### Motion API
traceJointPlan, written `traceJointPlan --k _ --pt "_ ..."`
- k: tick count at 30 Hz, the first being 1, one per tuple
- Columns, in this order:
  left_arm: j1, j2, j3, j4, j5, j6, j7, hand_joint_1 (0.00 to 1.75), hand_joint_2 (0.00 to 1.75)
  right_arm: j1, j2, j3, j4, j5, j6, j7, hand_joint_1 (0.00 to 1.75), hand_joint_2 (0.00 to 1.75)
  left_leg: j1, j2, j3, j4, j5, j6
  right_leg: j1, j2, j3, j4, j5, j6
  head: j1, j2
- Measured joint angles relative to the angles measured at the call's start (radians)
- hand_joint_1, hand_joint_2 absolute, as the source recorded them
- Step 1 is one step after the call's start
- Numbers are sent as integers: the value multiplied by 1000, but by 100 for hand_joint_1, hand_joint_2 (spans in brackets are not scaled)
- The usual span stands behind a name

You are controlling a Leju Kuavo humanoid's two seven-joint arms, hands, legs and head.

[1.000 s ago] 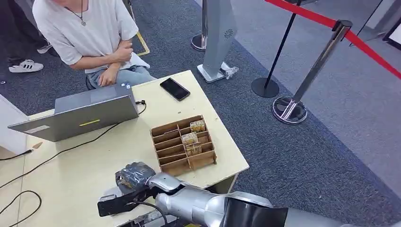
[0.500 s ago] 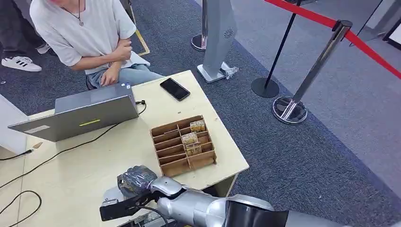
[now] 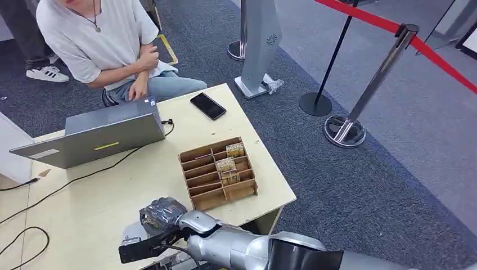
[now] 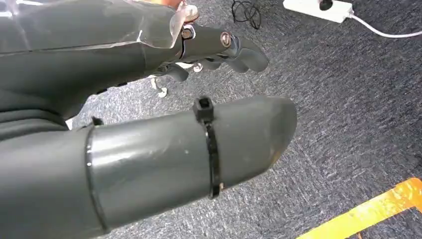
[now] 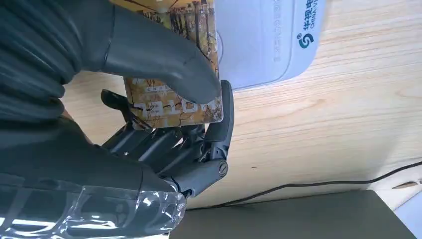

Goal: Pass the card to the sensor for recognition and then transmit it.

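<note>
Your right hand (image 5: 149,124) holds the card (image 5: 174,94), pinched between the thumb on its printed face and the fingers (image 5: 164,149) behind it. In the right wrist view the card overlaps the edge of the white sensor (image 5: 263,40), which lies flat on the bench (image 5: 323,119). You cannot tell whether the card touches the sensor or sits just above it. In the head view the same hand (image 3: 162,214) hovers near the front edge of the bench (image 3: 84,208), with the sensor (image 3: 132,232) partly under it.

Your left hand (image 4: 219,47) hangs over the carpet, holds nothing, and its fingers curl loosely apart.

Judged from this, the recognition step is under way and the transmit step remains.

Risks from here:
- The thumb covers much of the card face. If the card reaches only the sensor's edge, the read may fail.
- The pinch sits near one end of the card. Pressing down on the sensor may make the card pivot or slip out.
- The sensor is near the bench edge. A sideways push from the hand may shift it or knock it off.
- A cable (image 3: 73,180) and the divided box (image 3: 218,173) with more cards (image 3: 227,166) lie near the path. Lift clear before moving on.
</note>
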Motion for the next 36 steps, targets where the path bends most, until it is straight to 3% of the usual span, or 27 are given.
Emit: traceJointPlan --k 10,15,20,25,30,36 --pt "0 0 0 0 2 1 -3 0 0 0 3 0 0 16 15 -9 175 175 0 0 0 0 0 0 0 0 0 0 0 0 0 0" --pt "0 0 0 0 2 1 -3 0 0 0 4 -4 -45 -15 118 -60 175 175 0 0 0 0 0 0 0 0 0 0 0 0 0 0" --pt "1 0 2 0 9 0 -4 0 0 1 -4 -33 -172 -110 255 -102 175 175 0 0 0 0 0 0 0 0 0 0 0 0 0 0" --pt "1 0 3 0 11 0 -12 0 0 4 -43 -65 -361 -244 362 -97 175 175 0 0 0 0 0 0 0 0 0 0 0 0 0 0" --pt "2 0 5 0 11 -1 -18 0 0 10 -96 -100 -546 -294 376 -90 175 175 0 0 0 0 0 0 0 0 0 0 0 0 0 0" --pt "3 0 9 0 14 -1 -24 0 0 23 -135 -121 -679 -314 356 -103 175 175 0 0 0 0 0 0 0 0 0 0 0 0 0 0"
